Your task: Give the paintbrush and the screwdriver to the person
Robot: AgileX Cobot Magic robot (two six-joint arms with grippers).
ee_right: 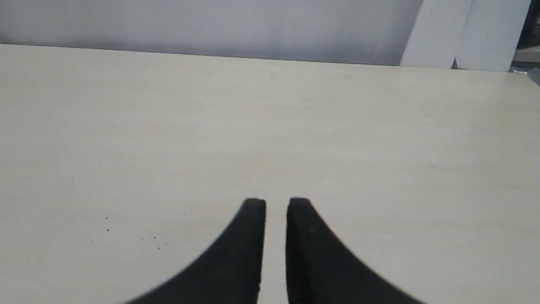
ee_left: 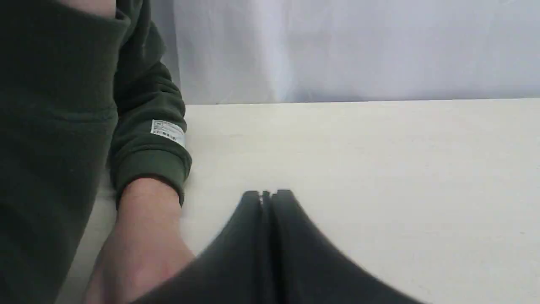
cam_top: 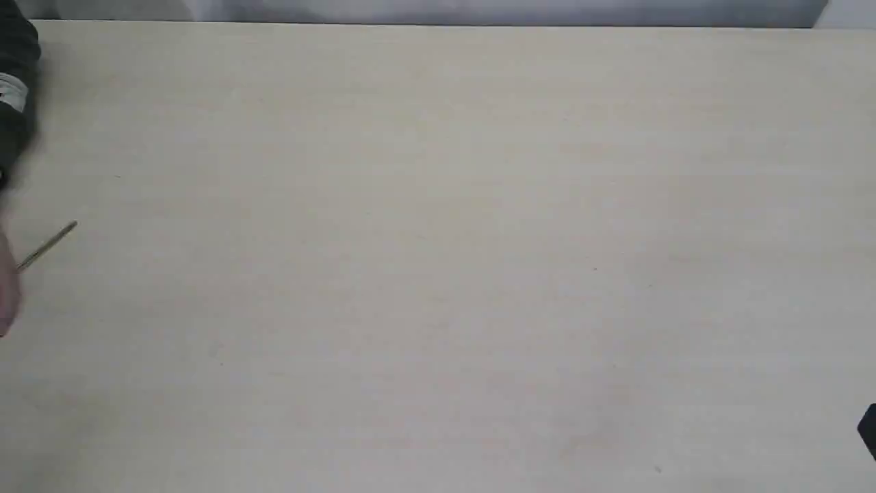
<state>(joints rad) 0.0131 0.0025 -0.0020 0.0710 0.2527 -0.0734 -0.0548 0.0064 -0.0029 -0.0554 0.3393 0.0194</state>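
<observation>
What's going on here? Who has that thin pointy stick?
A person's bare hand, in a dark green sleeve, seems to hold a slim screwdriver at the left of the pale table; only its thin metal shaft shows. Both black robot grippers are empty: the left gripper is shut, the right gripper slightly open. No paintbrush is in view.

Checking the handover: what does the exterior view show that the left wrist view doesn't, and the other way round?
Only the exterior view: a thin screwdriver shaft pointing out from the person's blurred hand at the frame's left edge.

Only the left wrist view: the left claw, shut with nothing visible between its tips, close to the person's bare wrist.

Both: the dark green sleeve with its white label, and the pale table.
</observation>
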